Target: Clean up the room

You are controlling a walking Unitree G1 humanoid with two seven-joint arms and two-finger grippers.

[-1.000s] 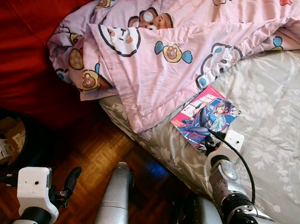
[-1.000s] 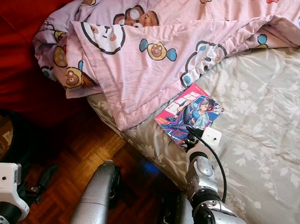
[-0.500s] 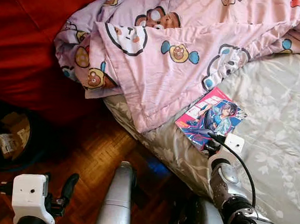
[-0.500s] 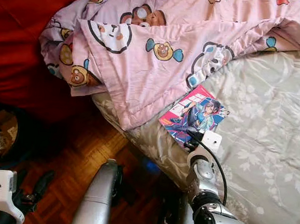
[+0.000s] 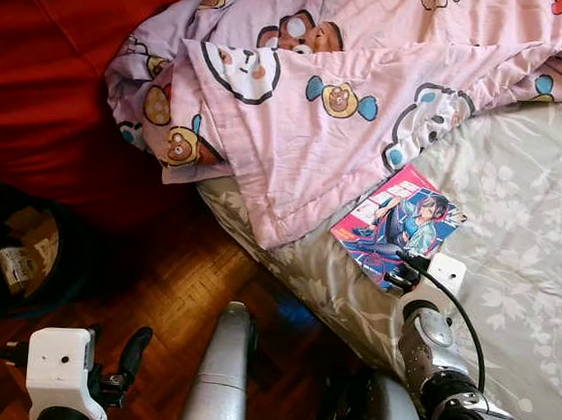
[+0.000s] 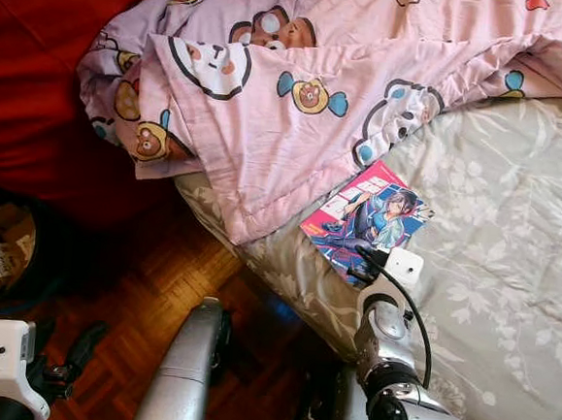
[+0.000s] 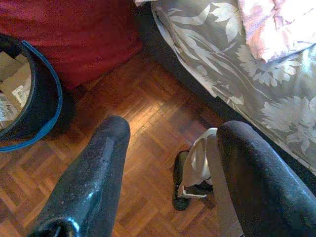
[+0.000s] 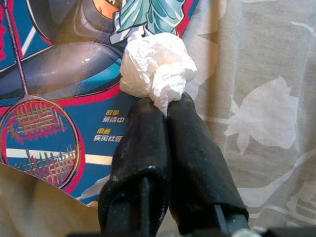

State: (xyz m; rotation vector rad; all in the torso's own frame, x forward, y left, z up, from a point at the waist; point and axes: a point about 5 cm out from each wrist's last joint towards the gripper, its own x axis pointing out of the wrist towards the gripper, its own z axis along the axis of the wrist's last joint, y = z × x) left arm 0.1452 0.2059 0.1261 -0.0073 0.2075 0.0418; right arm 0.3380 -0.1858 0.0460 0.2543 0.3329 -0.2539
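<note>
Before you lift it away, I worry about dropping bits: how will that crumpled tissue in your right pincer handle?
The crumpled tissue looks very light and soft; the right pincer, shut on one corner, probably squashes it easily. Loosely wadded, it may tear or slip if tugged against the comic book.

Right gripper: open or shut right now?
Shut: the right gripper has its jaws pressed together, pinching a crumpled white tissue over the comic book.
</note>
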